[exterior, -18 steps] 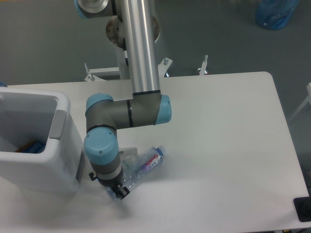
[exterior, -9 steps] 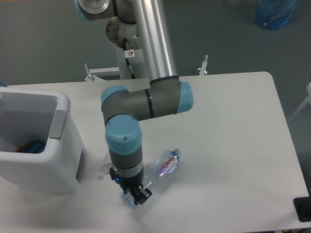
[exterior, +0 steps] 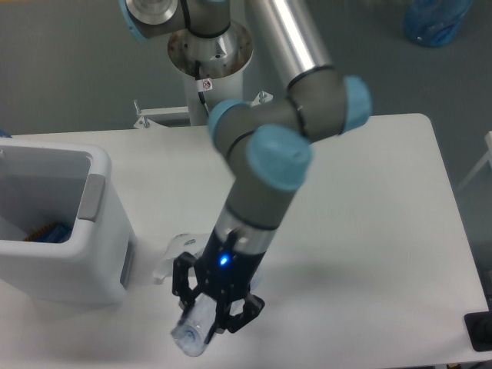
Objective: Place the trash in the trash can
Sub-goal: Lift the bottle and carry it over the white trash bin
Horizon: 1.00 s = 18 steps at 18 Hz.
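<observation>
My gripper [exterior: 212, 310] hangs above the table's front edge, shut on the crushed clear plastic bottle [exterior: 191, 334]. Only the bottle's clear lower end pokes out below the black fingers [exterior: 183, 281]; the rest of it is hidden by the gripper and wrist. The small crumpled white wrapper [exterior: 172, 257] lies on the table just behind and left of the gripper, close to the trash can. That trash can [exterior: 63, 270], a boxy white bin with a grey side panel, stands open at the left edge.
Something orange and blue [exterior: 44, 231] lies inside the bin. A blue bag [exterior: 434, 20] sits on the floor at the far right. A black object [exterior: 479, 330] sticks up at the table's front right corner. The robot base [exterior: 209, 48] stands behind the table.
The arm has swung right and risen toward the camera, lifting the bottle off the table. The wrapper, earlier mostly hidden behind the arm, now shows beside the bin.
</observation>
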Motion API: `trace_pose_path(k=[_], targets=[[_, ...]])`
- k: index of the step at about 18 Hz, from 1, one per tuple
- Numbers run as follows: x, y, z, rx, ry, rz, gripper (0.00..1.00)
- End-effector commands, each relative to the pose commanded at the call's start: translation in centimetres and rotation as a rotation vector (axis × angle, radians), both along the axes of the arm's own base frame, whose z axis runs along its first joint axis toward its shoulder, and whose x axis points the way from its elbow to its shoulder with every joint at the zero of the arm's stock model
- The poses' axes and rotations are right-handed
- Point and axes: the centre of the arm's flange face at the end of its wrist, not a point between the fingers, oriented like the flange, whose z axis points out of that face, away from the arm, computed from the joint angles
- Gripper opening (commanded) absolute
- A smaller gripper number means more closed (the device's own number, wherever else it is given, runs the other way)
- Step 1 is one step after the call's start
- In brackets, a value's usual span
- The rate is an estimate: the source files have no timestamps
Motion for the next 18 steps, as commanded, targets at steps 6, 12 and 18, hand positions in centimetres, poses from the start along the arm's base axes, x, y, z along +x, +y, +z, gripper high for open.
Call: trace_pose_path(k=[6,12,18], targets=[[3.2,-0.6,6.5,0.197,-0.062,-0.134,0.41],[8.2,-0.2,7.8,0.260,-0.132,-0.243,0.41],[12.4,-1.6,9.0,0.300,-0.186,-0.310,0.41]])
